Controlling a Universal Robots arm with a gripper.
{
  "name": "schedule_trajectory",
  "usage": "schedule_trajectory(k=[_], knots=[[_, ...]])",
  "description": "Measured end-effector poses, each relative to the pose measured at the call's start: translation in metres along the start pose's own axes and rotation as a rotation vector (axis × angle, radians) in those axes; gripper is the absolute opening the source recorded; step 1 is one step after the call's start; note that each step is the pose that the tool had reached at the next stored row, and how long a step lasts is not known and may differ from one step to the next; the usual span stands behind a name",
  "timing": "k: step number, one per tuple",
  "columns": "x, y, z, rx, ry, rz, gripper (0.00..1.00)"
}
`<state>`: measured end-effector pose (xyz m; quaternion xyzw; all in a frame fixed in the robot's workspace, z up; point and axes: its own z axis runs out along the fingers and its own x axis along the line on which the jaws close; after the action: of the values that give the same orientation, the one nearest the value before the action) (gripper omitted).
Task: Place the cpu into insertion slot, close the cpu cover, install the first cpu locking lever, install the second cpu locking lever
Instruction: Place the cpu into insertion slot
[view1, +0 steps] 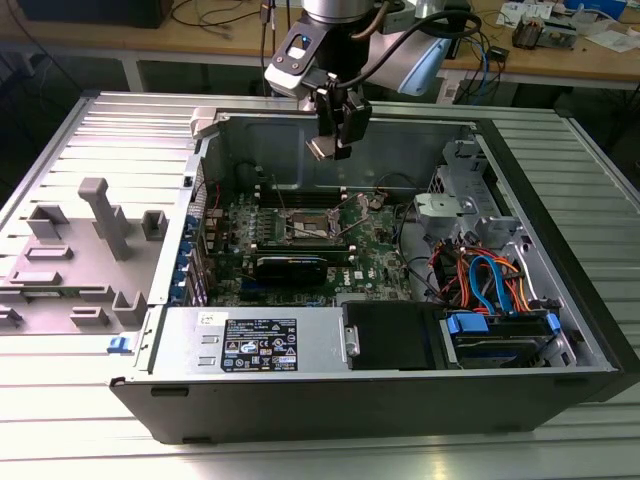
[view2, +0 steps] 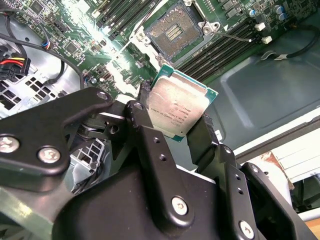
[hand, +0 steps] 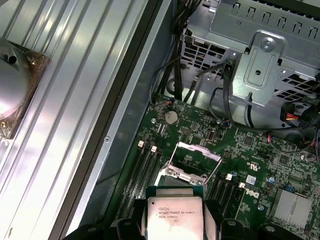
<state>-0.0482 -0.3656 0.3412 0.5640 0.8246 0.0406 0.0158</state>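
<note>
In the upper middle of the exterior view, the arm's black gripper (view1: 331, 140) hangs above the open computer case (view1: 400, 410), its two fingers clamped on opposite edges of the cpu (view1: 322, 148), which is held tilted and well clear of the board. In the second wrist view the gripper (view2: 175, 119) pinches the cpu (view2: 181, 100) with the dull silver lid facing the camera and a green edge showing along its far side. Beyond it on the green motherboard (view2: 75, 45) lies the insertion slot (view2: 172, 32), uncovered, with its dark contact field bare and nothing seated in it. In the first wrist view the cpu (hand: 172, 217) sits between the fingertips (hand: 125, 226), and just past it the cpu cover (hand: 199, 150) stands raised off the socket as a thin silver frame. Black memory slots (hand: 147, 165) run beside the socket, and a round coin cell (hand: 171, 117) sits near the board's corner. In the exterior view the insertion slot (view1: 308, 222) lies in the middle of the frame, below the gripper. A labelled power supply (view1: 260, 345) fills the case's lower edge, blue and orange cables (view1: 490, 275) bunch toward the exterior view's right, and a grey fixture plate (view1: 90, 240) rests on the ribbed metal table (view1: 60, 440) at the exterior view's left.
</note>
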Motion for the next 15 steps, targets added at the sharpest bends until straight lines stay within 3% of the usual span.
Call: schedule_trajectory(k=[15], knots=[[0.0, 0.0, 0.0001, -0.0004, -0.0015, 0.018, 0.54]])
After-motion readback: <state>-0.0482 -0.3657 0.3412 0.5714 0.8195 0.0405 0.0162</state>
